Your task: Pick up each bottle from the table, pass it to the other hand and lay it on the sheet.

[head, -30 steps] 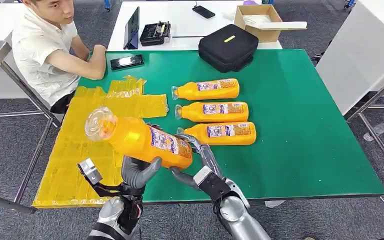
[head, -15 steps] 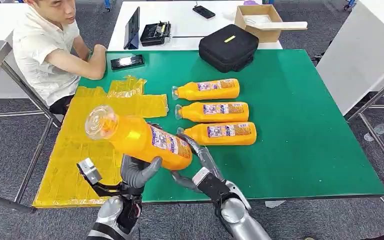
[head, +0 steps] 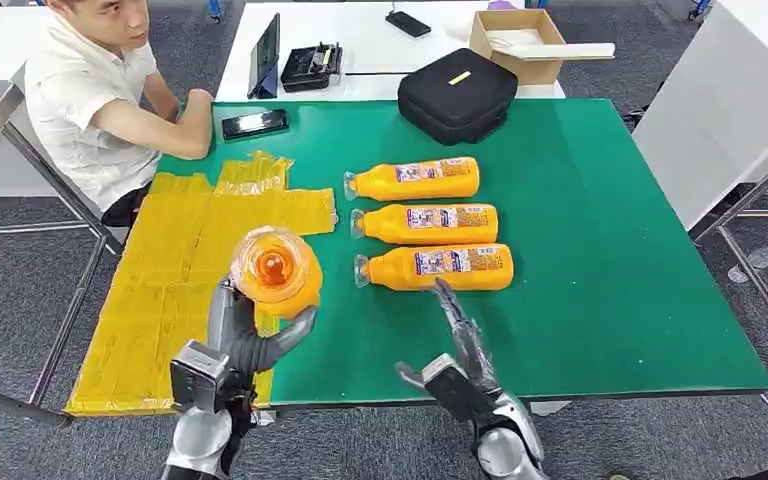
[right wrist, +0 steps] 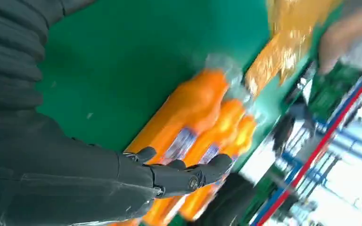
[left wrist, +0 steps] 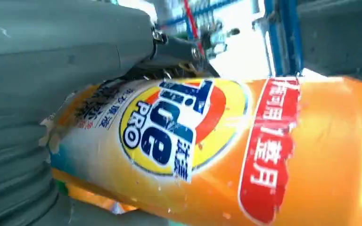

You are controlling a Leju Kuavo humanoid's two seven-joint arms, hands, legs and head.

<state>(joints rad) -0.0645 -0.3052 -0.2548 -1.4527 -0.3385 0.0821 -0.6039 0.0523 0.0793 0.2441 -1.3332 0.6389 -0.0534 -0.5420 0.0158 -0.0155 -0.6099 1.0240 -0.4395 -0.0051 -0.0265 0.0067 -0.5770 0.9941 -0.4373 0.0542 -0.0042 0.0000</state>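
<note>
Bottle [head: 277, 270] sits gripped in your left hand [head: 243, 335], over the yellow sheet [head: 175, 285]. Your right hand [head: 457, 350] holds nothing, fingers spread.

Held bottle [head: 276, 270] body behind its cap; label [left wrist: 169, 127] edge-cropped.

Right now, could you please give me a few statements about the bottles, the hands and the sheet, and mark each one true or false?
1. The left hand holds an orange bottle. True.
2. The right hand also grips that bottle. False: it is open and holds nothing.
3. Three bottles lie on the green table: far, middle, near. True.
4. One bottle already lies on the yellow sheet. False: no bottle rests on it.
5. A black bag sits at the table's far edge. True.
</note>
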